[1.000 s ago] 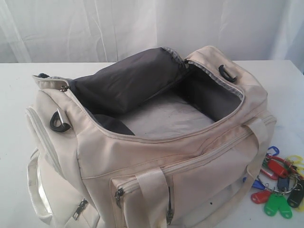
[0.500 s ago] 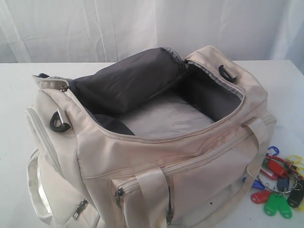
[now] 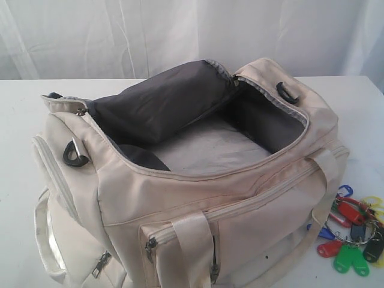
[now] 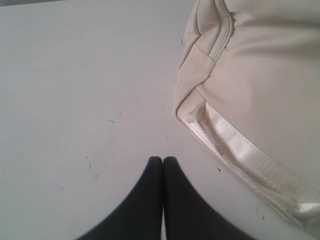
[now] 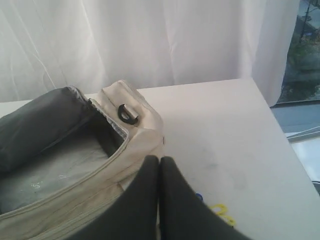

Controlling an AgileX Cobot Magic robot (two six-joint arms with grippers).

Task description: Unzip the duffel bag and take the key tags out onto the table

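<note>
The left pincer (image 4: 162,159) is pressed fully together with nothing between its tips. It hangs over bare tabletop (image 4: 75,75), near the lower corner of the duffel bag (image 4: 260,90) but not touching it. The right pincer (image 5: 159,159) is likewise closed and empty, poised above the bag's end panel where a black D-ring (image 5: 127,114) sits. Neither arm shows in the exterior view.

The duffel bag (image 3: 198,198) fills the middle of the tabletop (image 3: 18,120). Its main zipper is open and its dark lining is folded back over a bare floor. The key tags (image 3: 351,231) lie out on the tabletop toward its front right corner, just beside the bag's strap handle (image 3: 327,174) and close to the right edge. Judged from this, the task looks complete.

The remaining risk is disturbance. The left pincer is low and close to the fabric, so a sideways swing could nudge the bag. The bag or its strap could then drag the tags toward the right edge, or off it. The right pincer is above both the bag's end and the tags. A careless drop or sweep there could catch the zipper lip or scatter the bunch. A straight lift away from both seems safest.
</note>
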